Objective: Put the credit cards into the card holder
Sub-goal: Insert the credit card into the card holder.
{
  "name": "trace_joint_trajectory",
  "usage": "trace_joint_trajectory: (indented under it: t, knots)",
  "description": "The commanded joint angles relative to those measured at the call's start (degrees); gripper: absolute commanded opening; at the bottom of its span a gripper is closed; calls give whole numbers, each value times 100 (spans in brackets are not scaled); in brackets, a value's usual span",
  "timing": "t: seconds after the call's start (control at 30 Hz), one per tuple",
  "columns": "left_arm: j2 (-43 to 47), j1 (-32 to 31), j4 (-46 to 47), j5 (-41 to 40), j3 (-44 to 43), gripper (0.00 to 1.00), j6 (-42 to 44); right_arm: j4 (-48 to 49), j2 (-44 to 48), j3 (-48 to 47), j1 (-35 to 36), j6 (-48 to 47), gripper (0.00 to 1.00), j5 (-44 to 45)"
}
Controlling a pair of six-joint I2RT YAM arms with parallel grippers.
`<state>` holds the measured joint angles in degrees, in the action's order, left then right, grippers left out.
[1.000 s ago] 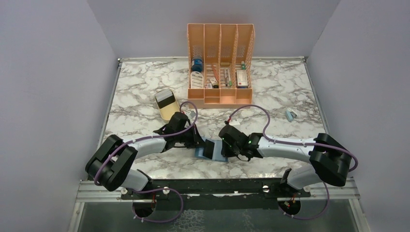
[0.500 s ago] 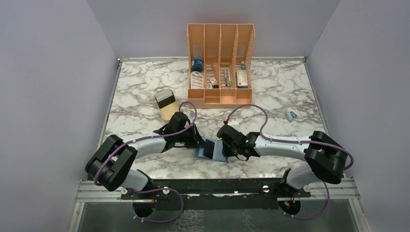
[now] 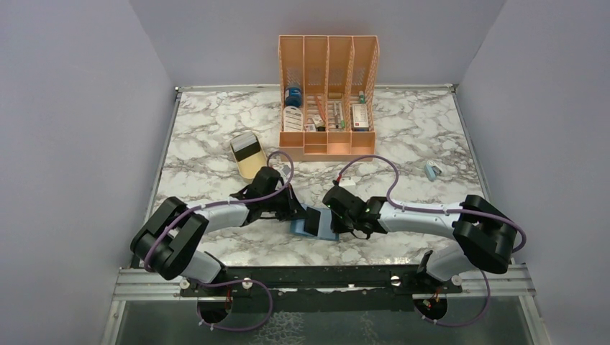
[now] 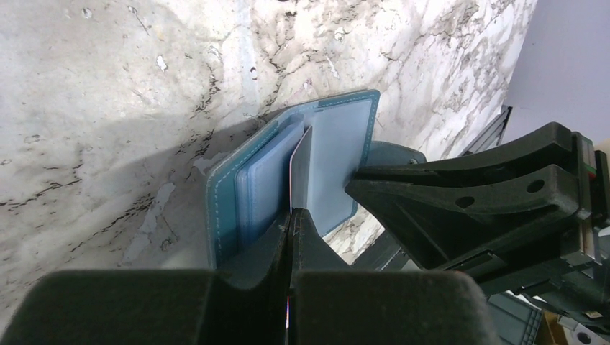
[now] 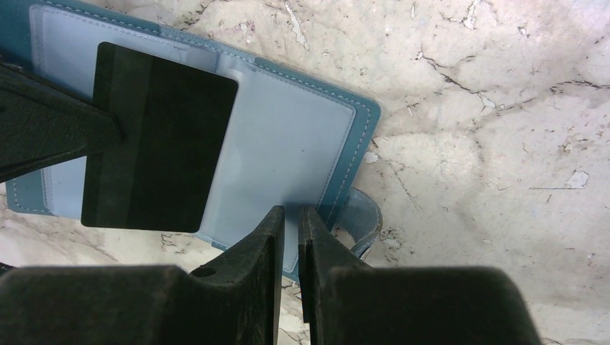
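Note:
The teal-blue card holder [image 3: 329, 233] [image 5: 288, 144] lies open on the marble between my two arms, pale blue inside, with its snap tab [image 5: 363, 215] at the right end. My left gripper [image 3: 297, 210] [image 4: 291, 212] is shut on a black credit card [image 5: 158, 136]. The card is seen edge-on [image 4: 295, 169] in the left wrist view, its far end at the holder's inner pocket [image 4: 266, 187]. My right gripper [image 3: 325, 218] [image 5: 291, 210] stands tip-down on the holder's right flap [image 4: 338, 158]. Its jaws are almost together with nothing between them.
An orange slotted organiser [image 3: 328, 93] holding small items stands at the back. A shallow beige tray [image 3: 248, 154] sits left of it, behind my left arm. A small pale blue object [image 3: 431, 171] lies at the right, and a small white item [image 3: 347, 182] behind my right wrist.
My right arm has slid a little to the left over the holder and its jaws have narrowed. The left gripper and its card have hardly moved.

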<state>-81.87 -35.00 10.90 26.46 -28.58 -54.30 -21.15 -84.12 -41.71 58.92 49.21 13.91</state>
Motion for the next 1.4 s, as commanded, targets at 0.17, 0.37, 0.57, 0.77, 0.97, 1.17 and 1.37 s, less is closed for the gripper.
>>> trace_joint_trajectory:
  t: [0.17, 0.37, 0.57, 0.77, 0.97, 1.17, 1.37]
  knots:
    - [-219, -36, -23, 92, 11, 0, 407, -47, 18, 161, 10, -8, 13, 141]
    - [-220, -36, -145, -91, 21, 0, 558, -7, 49, 175, 7, -8, 13, 108]
    - [-273, -32, 34, -55, 28, 0, 334, 12, 56, 195, 7, 25, 13, 99]
    - [-304, -33, 238, -46, 126, 0, 120, 40, 59, 215, 14, 62, 13, 52]
    - [-360, -46, 378, -95, 163, 0, 49, 62, 54, 214, 14, 75, 13, 32]
    - [-355, -68, 377, -238, 174, 0, 94, 82, 91, 231, 14, 95, 13, 20]
    - [-363, -107, 413, -186, 185, 0, 67, 114, 115, 266, 14, 134, 14, -32]
